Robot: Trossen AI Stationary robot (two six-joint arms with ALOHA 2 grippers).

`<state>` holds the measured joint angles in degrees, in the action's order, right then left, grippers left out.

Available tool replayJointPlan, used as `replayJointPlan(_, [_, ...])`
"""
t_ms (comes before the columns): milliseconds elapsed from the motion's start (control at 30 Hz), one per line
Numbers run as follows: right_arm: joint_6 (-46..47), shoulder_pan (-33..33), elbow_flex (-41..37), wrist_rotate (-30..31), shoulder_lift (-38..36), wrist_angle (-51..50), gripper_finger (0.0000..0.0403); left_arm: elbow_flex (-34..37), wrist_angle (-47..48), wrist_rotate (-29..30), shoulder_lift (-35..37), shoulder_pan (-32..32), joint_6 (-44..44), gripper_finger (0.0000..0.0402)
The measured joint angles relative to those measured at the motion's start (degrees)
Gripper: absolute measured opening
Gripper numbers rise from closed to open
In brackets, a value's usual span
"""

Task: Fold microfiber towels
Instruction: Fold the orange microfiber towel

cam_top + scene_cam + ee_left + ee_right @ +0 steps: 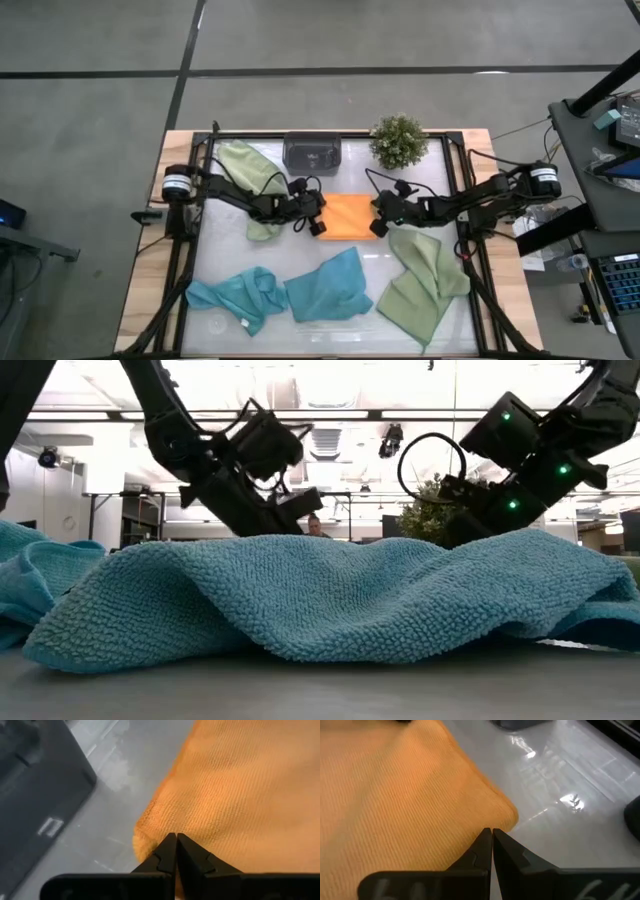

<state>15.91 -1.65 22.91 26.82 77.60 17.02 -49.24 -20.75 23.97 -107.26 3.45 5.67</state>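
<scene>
In the high view, a sage green towel point(250, 180) lay crumpled at the upper left of the worktop point(505, 290), partly under the left arm. Below it, at the lower left of the frame, a teal-blue towel point(235, 297) sat bunched, and just right of it a second teal-blue towel point(330, 287) lay spread in loose folds; in the low view this cloth point(330, 595) filled the foreground.

The left tool point(317, 226) rested at the upper left corner of the orange towel point(348, 217), which lay flat in the middle of the frame. The left wrist view showed its fingers pressed together at that towel's corner edge point(172, 840); whether cloth was pinched between them could not be told.

Above the orange towel, a dark grey tray point(313, 153) stood at the upper centre, with a small potted plant point(398, 141) to its right.

The right tool point(379, 226) sat at the orange towel's upper right corner, fingers likewise pressed together at the corner point(491, 836). At the lower right of the frame lay the second sage green towel point(425, 280), loosely draped.
</scene>
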Motion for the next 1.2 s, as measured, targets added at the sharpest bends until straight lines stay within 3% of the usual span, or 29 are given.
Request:
replayJointPlan(100, [-0.6,0.0,0.8,-0.9,-1.4,-0.4,0.0009,0.0,3.2,-0.1,3.7,-0.2,0.0,0.0])
replayJointPlan(267, [-2.5,0.0,2.0,-8.9,-4.3,-0.5,0.0009,0.1,12.9,-0.1,10.0,-0.2,-0.4,0.0])
replayJointPlan(433, [5.3,0.0,3.0,-16.1,-6.6,-3.0,0.0018,0.2,20.9,-0.6,14.2,-1.6,-0.1,0.0])
replayJointPlan(533, [7.1,0.0,3.9,-20.7,-7.7,-7.4,0.004,0.8,23.1,-3.7,15.6,-3.2,-0.7,0.0])
replayJointPlan(700, [7.1,0.0,3.7,-20.6,-7.9,-12.3,0.0085,2.5,20.3,-11.5,14.9,-5.5,-1.7,0.0])
replayJointPlan(800, [7.1,0.0,3.7,-18.0,-7.3,-11.6,0.0101,4.6,15.7,-12.0,13.9,-6.4,-1.1,0.0])
replayJointPlan(1000, [6.5,-0.1,3.4,-15.9,-4.3,-8.3,0.0097,5.6,6.4,-12.0,11.5,-6.9,-0.4,0.0])
replayJointPlan(1200, [16.6,-0.9,4.2,-15.7,-4.6,-8.0,0.0091,5.9,-0.7,-11.7,8.7,-6.8,-0.3,0.0])
